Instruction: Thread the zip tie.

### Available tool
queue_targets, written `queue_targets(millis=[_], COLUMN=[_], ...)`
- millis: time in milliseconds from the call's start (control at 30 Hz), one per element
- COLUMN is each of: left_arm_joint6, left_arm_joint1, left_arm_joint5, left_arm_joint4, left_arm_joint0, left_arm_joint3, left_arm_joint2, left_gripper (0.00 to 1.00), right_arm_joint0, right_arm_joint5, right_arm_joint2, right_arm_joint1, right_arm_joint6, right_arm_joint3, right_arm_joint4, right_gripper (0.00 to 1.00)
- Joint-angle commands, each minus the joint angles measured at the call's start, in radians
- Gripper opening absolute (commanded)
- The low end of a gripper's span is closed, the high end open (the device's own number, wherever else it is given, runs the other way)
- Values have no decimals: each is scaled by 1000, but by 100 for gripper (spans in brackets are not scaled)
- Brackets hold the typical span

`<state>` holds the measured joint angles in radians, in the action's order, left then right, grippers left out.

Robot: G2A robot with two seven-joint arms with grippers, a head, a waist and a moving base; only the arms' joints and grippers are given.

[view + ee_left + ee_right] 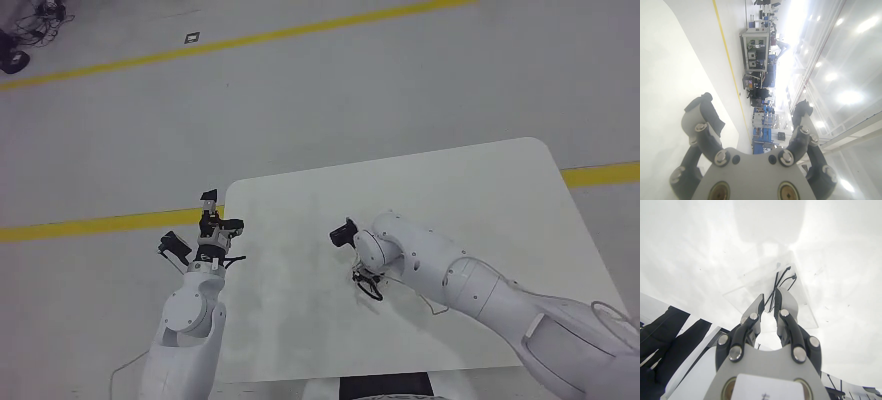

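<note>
top view: white desk (pixel 450 200) filled the centre and right of the frame, with a yellow floor line (pixel 100 225) running off its left edge and showing again past its right edge.

left tool (pixel 755 102): sat at the desk's left edge, centre-left of the top view. in the left wrist view it stood released, fingers (pixel 708 113) spread wide with nothing between them. one finger lay over the desk surface, the other against the ceiling lights.

right tool (pixel 770 296): sat low over the middle of the desk, just below centre in the top view, its arm coming in from the lower right corner. cannot tell whether it was clenched or released.

zip ties (pixel 789 267): black and thin, several of them crossing one another, lying right at the tip of the right tool. their square heads pointed away from the tool, toward the upper centre-right of the right wrist view. in the top view a small dark loop of the arm's own cable showed by the right wrist.

clear tray (pixel 800 306): a flat see-through sheet on the desk, under the zip ties and the right tool's tip. its edges were faint against the white surface.

the two tools were well apart, with bare desk between them.
</note>
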<state>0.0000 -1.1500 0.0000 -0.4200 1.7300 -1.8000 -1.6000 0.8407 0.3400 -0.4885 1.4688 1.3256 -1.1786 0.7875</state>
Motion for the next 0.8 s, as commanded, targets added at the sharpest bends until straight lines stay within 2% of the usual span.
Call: queue_targets(millis=[0, 400, 467, 567, 767], left_arm_joint6=[0, 0, 0, 0, 0], left_arm_joint1=[0, 0, 0, 0, 0], left_arm_joint5=[0, 0, 0, 0, 0], left_arm_joint4=[0, 0, 0, 0, 0], left_arm_joint0=[0, 0, 0, 0, 0], left_arm_joint3=[0, 0, 0, 0, 0], left_arm_joint2=[0, 0, 0, 0, 0], left_gripper=[100, 100, 100, 100, 100], right_arm_joint0=[2, 13, 15, 15, 17], right_arm_joint5=[0, 0, 0, 0, 0], right_arm_joint2=[-3, -19, -21, -23, -40], right_arm_joint1=[4, 28, 32, 36, 40], right_arm_joint6=[3, 12, 12, 15, 25], right_arm_joint3=[5, 33, 38, 43, 32], right_arm_joint4=[6, 38, 42, 47, 66], right_gripper=[14, 15, 12, 0, 0])
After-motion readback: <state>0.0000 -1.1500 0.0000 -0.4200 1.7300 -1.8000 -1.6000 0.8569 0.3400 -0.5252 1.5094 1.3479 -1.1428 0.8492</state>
